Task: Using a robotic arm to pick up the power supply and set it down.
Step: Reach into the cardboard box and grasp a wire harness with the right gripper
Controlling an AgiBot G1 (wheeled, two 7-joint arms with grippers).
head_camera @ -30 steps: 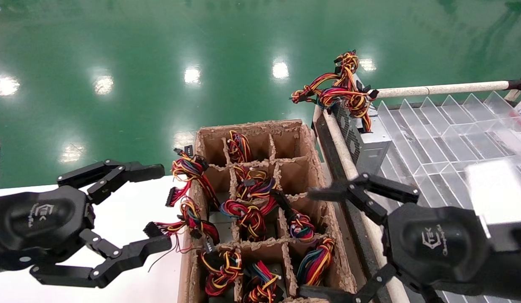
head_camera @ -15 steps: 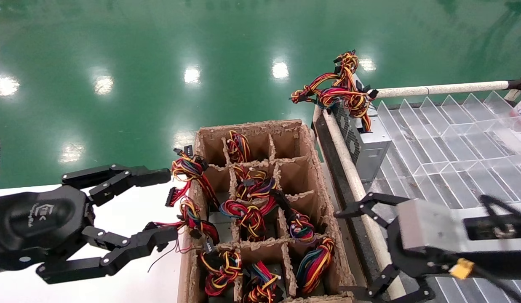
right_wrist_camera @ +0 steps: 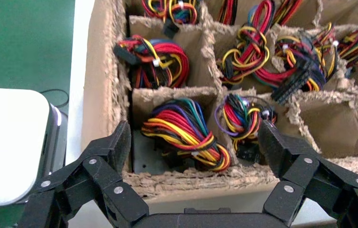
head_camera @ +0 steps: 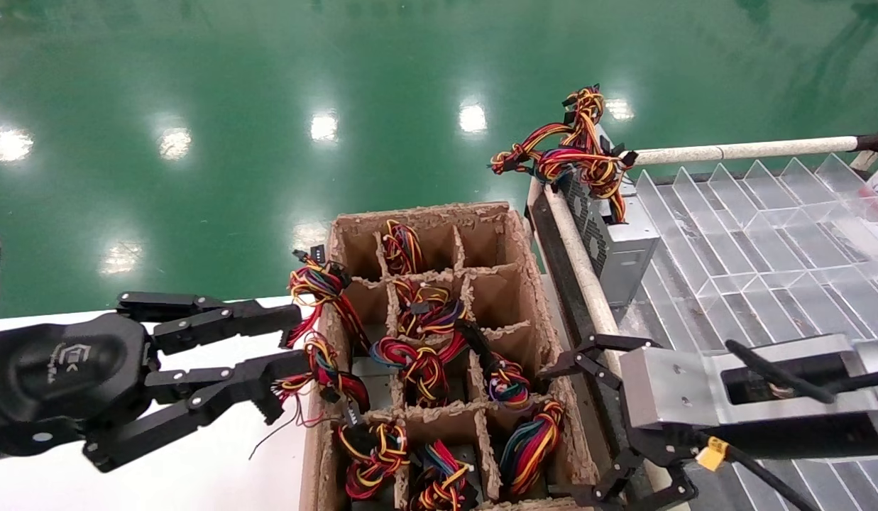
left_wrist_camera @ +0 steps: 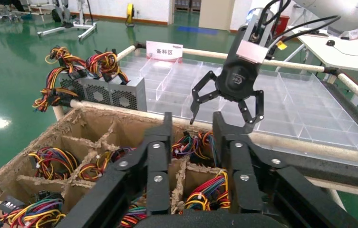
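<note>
Head view: the power supply [head_camera: 529, 446], a looped bundle of red, yellow, orange and dark-blue wires over barely visible grey metal, sits in the near right compartment of the brown divided cardboard box [head_camera: 524, 284]. The black right gripper [head_camera: 561, 431] hangs over it, fingers spread wide. The black left gripper [head_camera: 286, 345], marked "TEK", has its fingers narrowly parted beside the box's left wall.

Left wrist view: a white sign [left_wrist_camera: 163, 49] reads "备料区".

Right wrist view: the spread fingers [right_wrist_camera: 118, 142] flank the bundle; silver-grey metal shows beneath it.
</note>
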